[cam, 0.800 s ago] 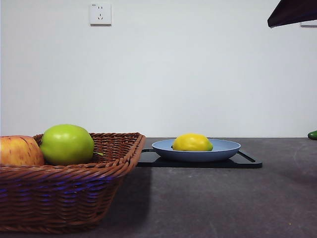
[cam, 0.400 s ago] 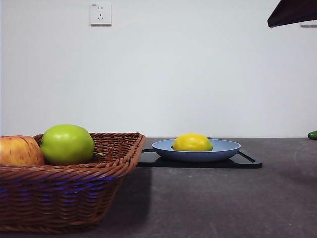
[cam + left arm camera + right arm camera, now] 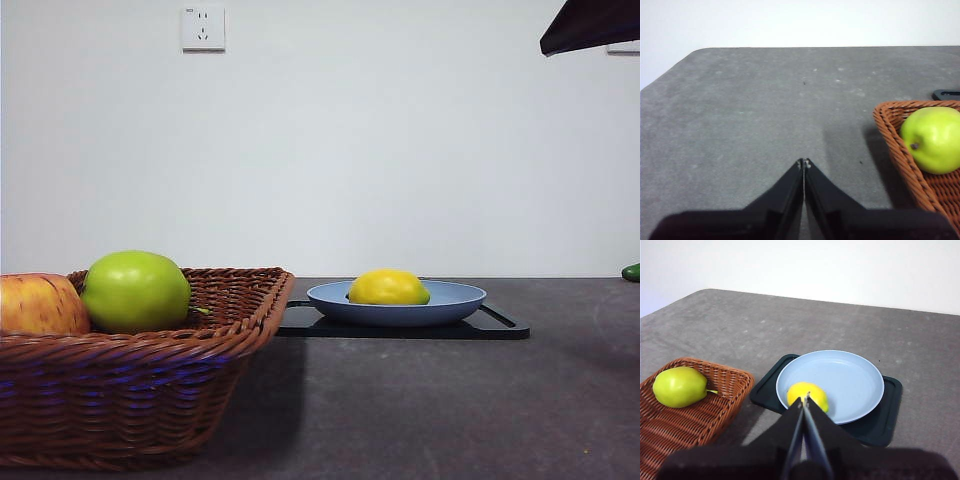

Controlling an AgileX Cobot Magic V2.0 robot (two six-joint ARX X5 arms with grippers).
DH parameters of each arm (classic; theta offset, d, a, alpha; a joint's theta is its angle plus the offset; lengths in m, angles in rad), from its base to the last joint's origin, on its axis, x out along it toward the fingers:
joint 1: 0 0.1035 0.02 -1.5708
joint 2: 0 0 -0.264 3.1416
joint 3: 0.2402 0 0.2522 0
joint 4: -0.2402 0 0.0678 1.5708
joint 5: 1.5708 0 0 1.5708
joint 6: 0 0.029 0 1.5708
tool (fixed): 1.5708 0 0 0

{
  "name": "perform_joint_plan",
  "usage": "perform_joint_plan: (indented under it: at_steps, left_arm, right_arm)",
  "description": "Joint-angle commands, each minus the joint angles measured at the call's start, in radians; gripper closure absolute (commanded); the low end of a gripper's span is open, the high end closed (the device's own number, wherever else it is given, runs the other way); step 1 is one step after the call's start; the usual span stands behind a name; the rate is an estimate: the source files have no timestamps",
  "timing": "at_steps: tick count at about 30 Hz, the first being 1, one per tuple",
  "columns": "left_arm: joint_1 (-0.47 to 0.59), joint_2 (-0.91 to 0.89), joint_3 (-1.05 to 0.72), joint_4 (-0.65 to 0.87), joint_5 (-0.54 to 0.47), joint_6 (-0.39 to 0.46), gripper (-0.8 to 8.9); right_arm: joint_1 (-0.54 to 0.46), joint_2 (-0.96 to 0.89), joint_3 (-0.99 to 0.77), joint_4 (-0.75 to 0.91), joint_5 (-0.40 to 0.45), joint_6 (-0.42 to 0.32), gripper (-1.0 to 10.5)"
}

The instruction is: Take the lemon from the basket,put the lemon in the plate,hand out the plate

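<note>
The yellow lemon (image 3: 388, 287) lies in the light-blue plate (image 3: 455, 297), which rests on a black tray (image 3: 500, 325). The right wrist view shows the lemon (image 3: 815, 392) at the near-left part of the plate (image 3: 850, 377). My right gripper (image 3: 805, 399) is shut and empty, raised above and in front of the lemon; it shows as a dark tip at the front view's top right corner (image 3: 590, 25). The wicker basket (image 3: 150, 390) stands at the left. My left gripper (image 3: 804, 162) is shut and empty over bare table beside the basket (image 3: 900, 145).
A green apple (image 3: 135, 291) and a red-yellow apple (image 3: 40, 305) sit in the basket. A small green thing (image 3: 631, 271) lies at the far right edge. A wall socket (image 3: 203, 28) is on the wall behind.
</note>
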Motion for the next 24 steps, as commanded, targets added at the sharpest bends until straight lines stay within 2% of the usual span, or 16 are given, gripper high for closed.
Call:
perform_joint_plan:
  at_steps: [1, 20, 22, 24]
  left_arm:
    - [0.01, -0.002, -0.005, -0.007, 0.0, -0.006, 8.05]
    - [0.009, -0.002, -0.005, -0.007, -0.002, -0.007, 8.05]
    - [0.009, -0.002, -0.005, -0.007, -0.002, -0.007, 8.05]
    - [0.009, -0.002, -0.005, -0.007, -0.002, -0.007, 8.05]
  right_arm:
    - [0.006, 0.004, 0.009, 0.013, -0.001, 0.01, 9.4]
    - [0.006, 0.004, 0.009, 0.013, 0.0, 0.008, 9.4]
    - [0.005, 0.001, 0.009, 0.011, 0.023, -0.076, 9.4]
    - [-0.013, -0.033, 0.008, -0.032, 0.056, -0.109, 9.4]
